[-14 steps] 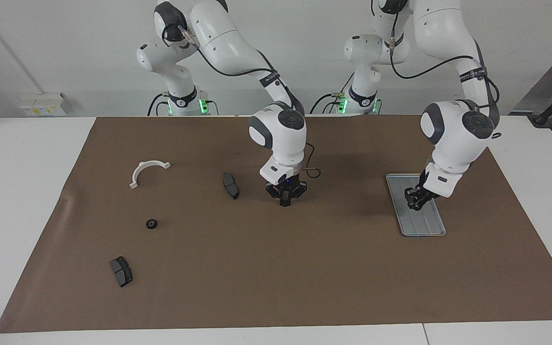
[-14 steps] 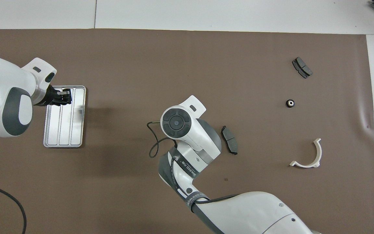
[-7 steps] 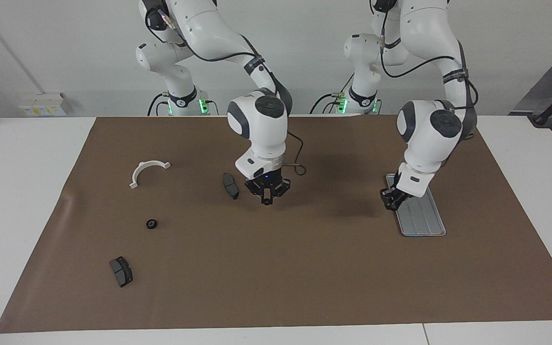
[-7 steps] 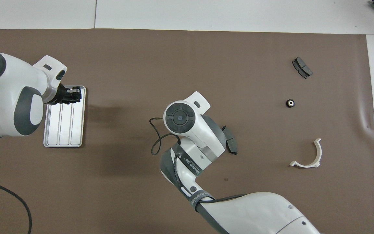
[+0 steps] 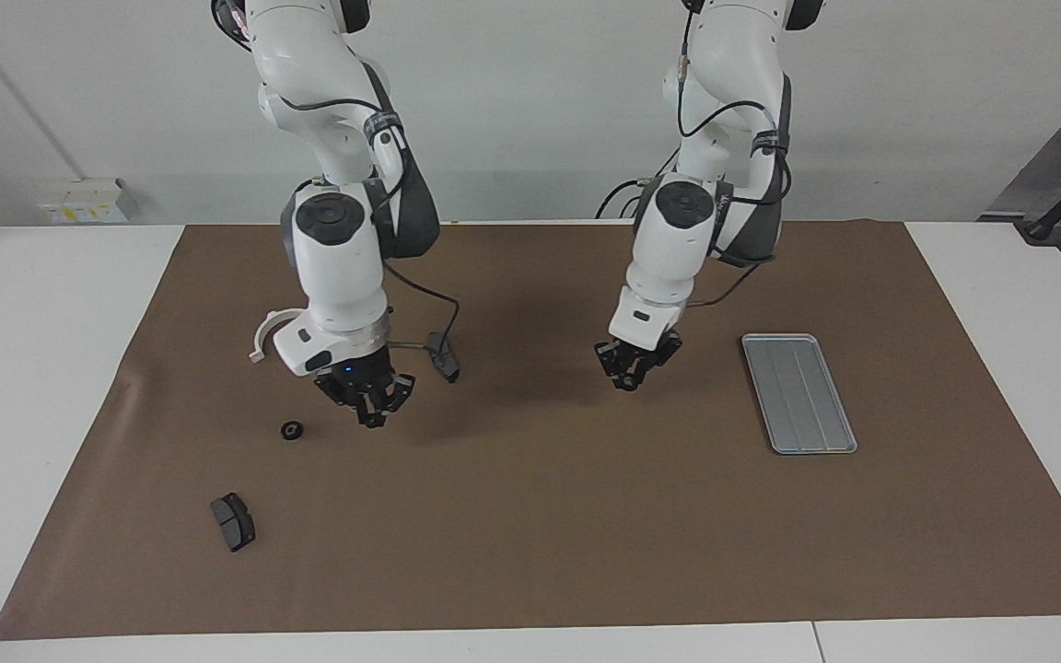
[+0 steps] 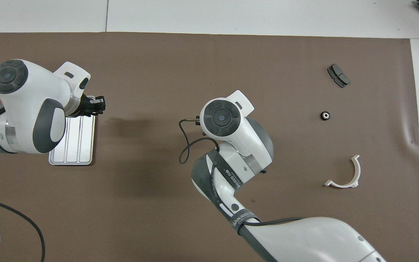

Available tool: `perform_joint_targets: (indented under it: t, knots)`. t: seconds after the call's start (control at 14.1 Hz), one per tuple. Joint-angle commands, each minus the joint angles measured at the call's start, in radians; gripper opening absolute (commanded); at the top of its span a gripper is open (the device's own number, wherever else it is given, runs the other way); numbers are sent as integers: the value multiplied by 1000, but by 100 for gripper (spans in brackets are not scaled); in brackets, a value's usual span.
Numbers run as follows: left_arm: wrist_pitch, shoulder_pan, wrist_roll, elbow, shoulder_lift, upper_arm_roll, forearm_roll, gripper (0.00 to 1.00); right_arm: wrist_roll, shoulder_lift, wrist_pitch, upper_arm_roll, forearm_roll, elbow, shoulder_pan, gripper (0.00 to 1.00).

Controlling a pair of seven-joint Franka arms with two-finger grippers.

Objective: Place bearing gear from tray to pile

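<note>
- The left pincer [image 5: 627, 371] has swung off the tray [image 5: 799, 393], now bare, and hangs over the mat, fingers nearly closed; whether it holds anything I cannot tell.
- The right pincer [image 5: 370, 403], not fully shut, has moved toward the bearing gear [image 5: 291, 429], which lies among the pile's parts.

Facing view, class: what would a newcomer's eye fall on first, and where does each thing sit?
Two white arms hang over the brown mat: the left pincer over bare mat beside the grey tray, the right pincer, not fully shut, near the small black bearing gear. Around that gear lie a white half-ring bracket and two dark brake pads, toward the right arm's end.
</note>
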Motion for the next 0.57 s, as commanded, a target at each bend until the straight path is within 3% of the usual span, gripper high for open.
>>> perform_joint_targets:
  t: [0.0, 0.28, 0.36, 0.43, 0.5]
  knots:
    - [60, -83, -51, 44, 77, 21, -8, 0, -122, 29, 79, 17, 105, -15, -78, 0]
    - [86, -149, -50, 27, 108, 19, -8, 1, -181, 101, 139, 15, 173, -20, -98, 0]
    - [91, -158, -47, 24, 108, 19, -8, 21, -181, 104, 145, 17, 173, -40, -97, 0]
    - [109, -161, -38, 27, 108, 19, -8, 74, -179, 112, 191, 17, 173, -73, -94, 0]
    - [149, -158, -33, 29, 109, 19, -6, 100, -181, 115, 243, 17, 173, -100, -95, 0]
